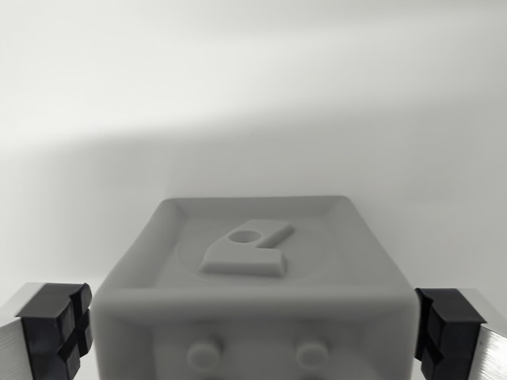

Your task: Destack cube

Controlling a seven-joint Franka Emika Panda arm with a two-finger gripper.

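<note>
One grey cube [257, 293] fills the lower middle of the wrist view, its recessed top face bearing a raised figure [247, 249] with a round hole. Two round studs [204, 354] show on its near side. The gripper [253, 332] stands with jaws wide, black pads [54, 328] just beside the cube on either side, not clearly touching. Behind lies a plain white bench [253, 103].

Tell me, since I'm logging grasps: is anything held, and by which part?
Nothing is clearly held: the jaws flank the grey cube at its two sides, each with a thin gap showing.
</note>
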